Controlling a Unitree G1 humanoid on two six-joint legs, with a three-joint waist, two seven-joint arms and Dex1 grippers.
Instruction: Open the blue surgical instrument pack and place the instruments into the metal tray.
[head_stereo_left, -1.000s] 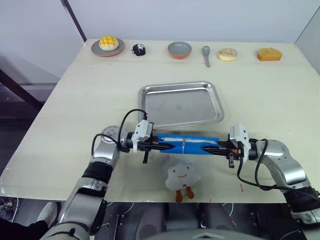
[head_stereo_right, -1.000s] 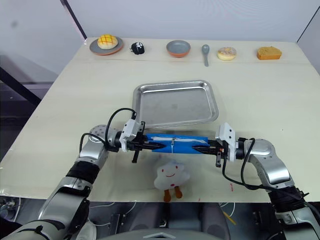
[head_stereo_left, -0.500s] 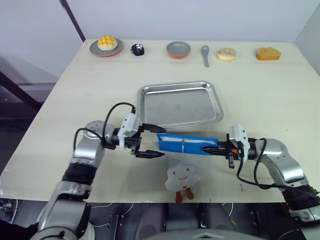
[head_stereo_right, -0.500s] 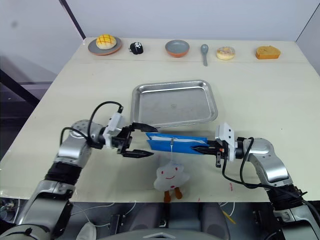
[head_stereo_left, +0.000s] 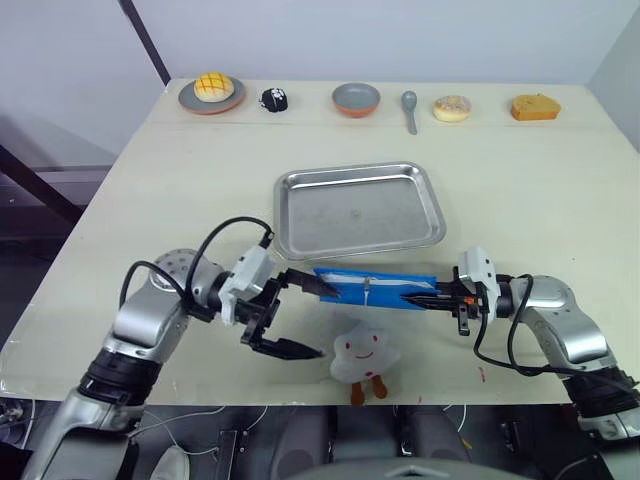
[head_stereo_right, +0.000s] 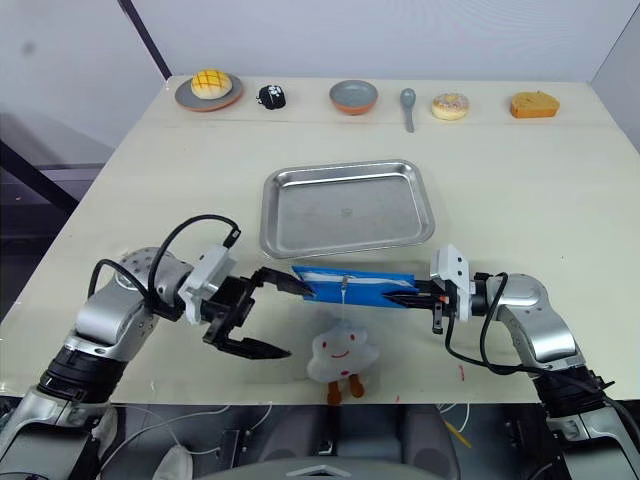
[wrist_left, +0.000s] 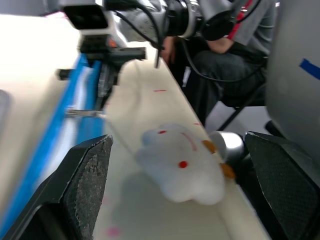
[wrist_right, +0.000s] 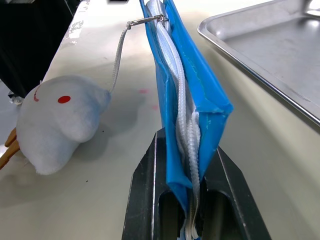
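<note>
Opening the pack, parts by size:
Surface (head_stereo_left: 560, 190): nearly bare near the work.
Tray (head_stereo_left: 360, 208): empty; keep it the drop target.
Blue pack (head_stereo_left: 372, 287): on edge just before the tray, no instruments showing yet.
Plush toy (head_stereo_left: 364, 350): tethered to the pack; expect drag.
Right pincer (head_stereo_left: 428, 297): clenched on the pack's end; hold firm.
Left pincer (head_stereo_left: 296, 314): released, spread wide; bring it to the plush toy, grip it and gently draw the zipper open.
</note>
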